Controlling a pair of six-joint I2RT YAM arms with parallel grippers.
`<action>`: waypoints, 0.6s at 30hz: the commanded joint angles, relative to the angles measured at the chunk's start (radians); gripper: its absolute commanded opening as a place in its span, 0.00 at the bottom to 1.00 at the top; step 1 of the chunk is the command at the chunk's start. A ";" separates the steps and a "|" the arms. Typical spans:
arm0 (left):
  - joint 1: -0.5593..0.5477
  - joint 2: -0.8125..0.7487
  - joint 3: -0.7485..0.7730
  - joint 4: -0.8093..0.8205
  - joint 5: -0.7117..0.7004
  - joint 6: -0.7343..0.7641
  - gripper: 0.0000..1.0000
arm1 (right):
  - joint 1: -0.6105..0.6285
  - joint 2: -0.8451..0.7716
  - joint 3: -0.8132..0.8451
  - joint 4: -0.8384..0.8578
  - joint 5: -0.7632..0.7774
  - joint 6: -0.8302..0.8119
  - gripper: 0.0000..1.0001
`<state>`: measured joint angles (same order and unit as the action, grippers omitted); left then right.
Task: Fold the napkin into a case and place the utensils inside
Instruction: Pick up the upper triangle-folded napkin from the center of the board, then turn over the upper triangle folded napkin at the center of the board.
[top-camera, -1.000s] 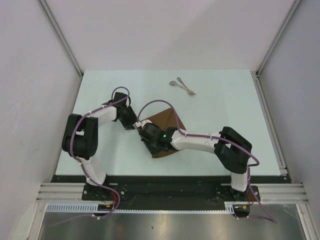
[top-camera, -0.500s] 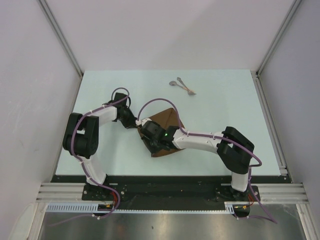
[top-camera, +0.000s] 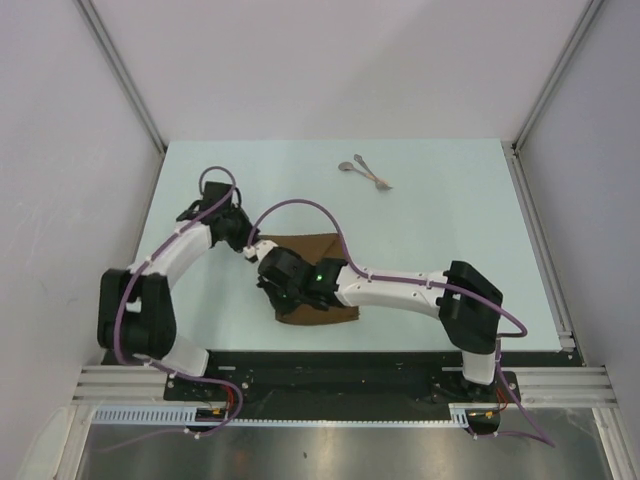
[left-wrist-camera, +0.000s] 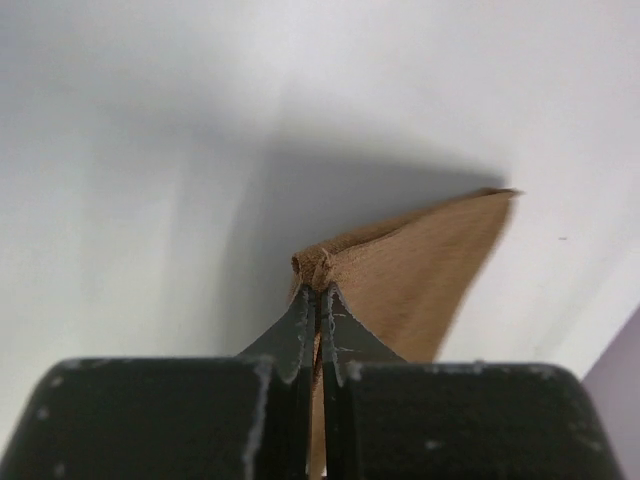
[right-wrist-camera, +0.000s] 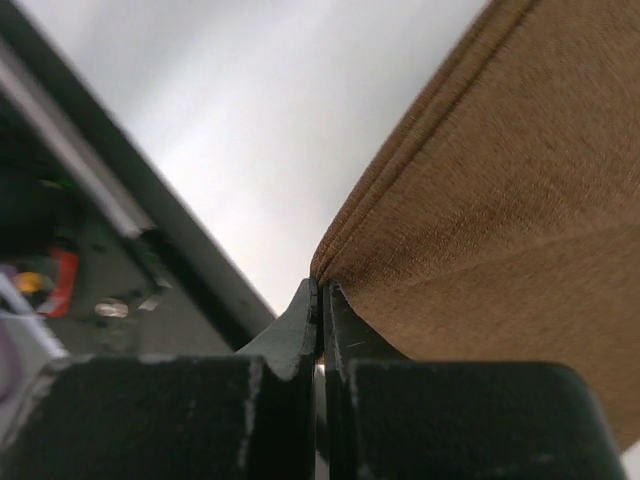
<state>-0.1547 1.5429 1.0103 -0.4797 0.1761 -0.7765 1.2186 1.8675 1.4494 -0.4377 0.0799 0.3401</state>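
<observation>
The brown napkin (top-camera: 312, 243) hangs folded from my grippers, its left edge lifted over the middle of the table, its centre hidden under my right arm. My left gripper (top-camera: 253, 246) is shut on the napkin's far left corner, and in the left wrist view the cloth (left-wrist-camera: 420, 265) bunches at the closed tips of that gripper (left-wrist-camera: 318, 288). At the napkin's left edge my right gripper (top-camera: 272, 291) is shut on the cloth. The right wrist view shows the layered brown edge (right-wrist-camera: 500, 200) running up from that gripper (right-wrist-camera: 321, 292). The two silvery utensils (top-camera: 365, 172) lie crossed at the far side, well away from both grippers.
The table's black front rail (top-camera: 330, 357) runs close below the napkin's near edge. White walls enclose the table on the left, the right and the far side. Purple cables loop over both arms above the napkin.
My left gripper closed on the napkin's corner. Both arms then swung left, and the cloth turned from a diamond into a wider rectangle further left. The utensils stayed put.
</observation>
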 joint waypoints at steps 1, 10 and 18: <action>0.125 -0.225 -0.015 -0.031 -0.062 -0.010 0.00 | 0.064 0.028 0.159 0.036 -0.153 0.023 0.00; 0.328 -0.533 0.172 -0.220 -0.231 0.066 0.00 | 0.170 0.130 0.460 0.173 -0.434 0.112 0.00; 0.246 -0.422 0.185 -0.085 -0.199 0.065 0.00 | 0.099 -0.017 0.148 0.522 -0.578 0.269 0.00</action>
<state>0.1513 0.9867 1.1881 -0.8257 0.0162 -0.7078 1.3090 1.9614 1.7550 -0.0692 -0.2241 0.4644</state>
